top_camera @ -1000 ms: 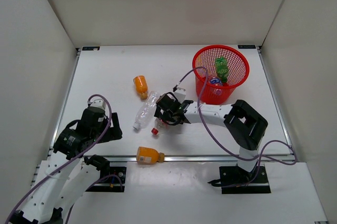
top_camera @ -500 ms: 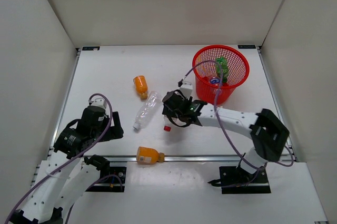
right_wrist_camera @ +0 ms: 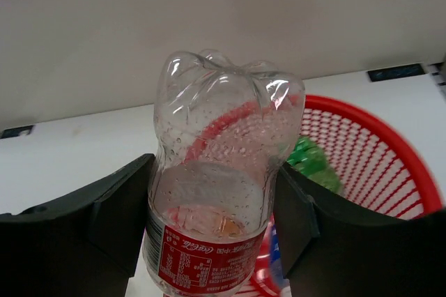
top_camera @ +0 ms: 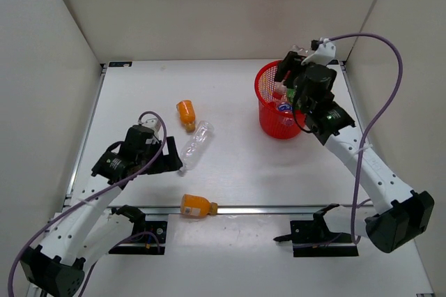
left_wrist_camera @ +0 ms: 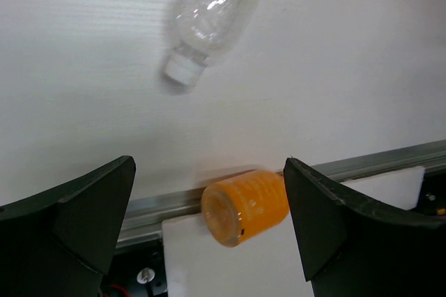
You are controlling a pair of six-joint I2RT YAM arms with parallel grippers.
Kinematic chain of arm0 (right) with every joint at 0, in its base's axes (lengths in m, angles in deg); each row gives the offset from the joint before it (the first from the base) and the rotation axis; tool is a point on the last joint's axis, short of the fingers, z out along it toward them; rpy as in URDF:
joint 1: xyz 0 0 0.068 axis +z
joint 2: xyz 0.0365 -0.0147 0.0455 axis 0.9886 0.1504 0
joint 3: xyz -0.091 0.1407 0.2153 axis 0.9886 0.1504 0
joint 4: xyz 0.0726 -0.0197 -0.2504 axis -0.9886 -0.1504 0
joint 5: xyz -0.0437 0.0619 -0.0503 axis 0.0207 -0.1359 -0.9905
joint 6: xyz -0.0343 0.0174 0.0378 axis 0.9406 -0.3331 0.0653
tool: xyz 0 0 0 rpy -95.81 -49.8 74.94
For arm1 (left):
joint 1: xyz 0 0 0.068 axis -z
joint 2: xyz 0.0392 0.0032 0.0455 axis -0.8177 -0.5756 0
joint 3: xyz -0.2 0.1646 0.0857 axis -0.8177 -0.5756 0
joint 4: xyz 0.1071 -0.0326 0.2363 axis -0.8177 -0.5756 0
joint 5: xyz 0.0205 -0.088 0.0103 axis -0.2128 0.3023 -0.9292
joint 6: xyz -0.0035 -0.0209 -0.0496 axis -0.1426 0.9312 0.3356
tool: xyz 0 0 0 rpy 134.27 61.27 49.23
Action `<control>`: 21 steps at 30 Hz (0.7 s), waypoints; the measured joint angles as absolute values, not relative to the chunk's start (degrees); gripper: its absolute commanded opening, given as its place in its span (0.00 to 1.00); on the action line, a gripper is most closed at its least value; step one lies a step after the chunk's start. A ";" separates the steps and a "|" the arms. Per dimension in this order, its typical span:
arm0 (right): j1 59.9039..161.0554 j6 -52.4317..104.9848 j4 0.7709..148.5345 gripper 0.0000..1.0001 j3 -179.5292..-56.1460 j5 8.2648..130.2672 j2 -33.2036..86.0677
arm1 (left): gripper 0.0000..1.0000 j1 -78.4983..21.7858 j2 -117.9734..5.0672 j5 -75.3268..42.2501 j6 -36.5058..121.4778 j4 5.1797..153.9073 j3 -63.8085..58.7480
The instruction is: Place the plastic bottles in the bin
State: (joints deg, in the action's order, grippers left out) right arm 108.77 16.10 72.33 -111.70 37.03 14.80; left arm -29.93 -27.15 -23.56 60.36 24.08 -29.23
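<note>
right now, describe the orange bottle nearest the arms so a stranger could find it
Find the metal rail along the near edge of the table. The orange bottle lies on its side at that rail, left of centre. The other orange bottle sits farther back, beside a clear bottle with a white cap.

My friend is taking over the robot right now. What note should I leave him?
Left tool: open, holding nothing, beside the clear white-capped bottle lying on the table.
Right tool: shut on a clear red-labelled bottle, held up over the red mesh bin.
Done: a green bottle is in the bin, with a red-and-blue item beside it.
Left: drop the held bottle in, then the white-capped one, the far orange bottle and the near orange bottle at the front edge.
</note>
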 measured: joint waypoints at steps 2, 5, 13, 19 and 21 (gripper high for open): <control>104.23 18.87 73.90 0.33 -111.52 39.28 15.96 | 0.98 -30.08 -27.96 -21.86 60.73 27.00 -29.40; 99.18 21.26 75.72 0.35 -111.65 42.84 20.05 | 0.98 -30.26 -29.25 -19.08 61.36 32.03 -31.13; 98.76 22.61 74.93 0.99 -111.65 47.98 27.70 | 0.99 -29.88 -36.29 -17.31 60.31 35.31 -31.06; 98.76 23.40 73.49 1.00 -111.87 48.08 25.56 | 0.99 -29.71 -41.86 -18.91 57.21 34.94 -25.55; 98.15 23.20 69.99 0.99 -113.18 48.13 23.96 | 0.99 -29.71 -43.79 -19.67 55.94 34.59 -23.70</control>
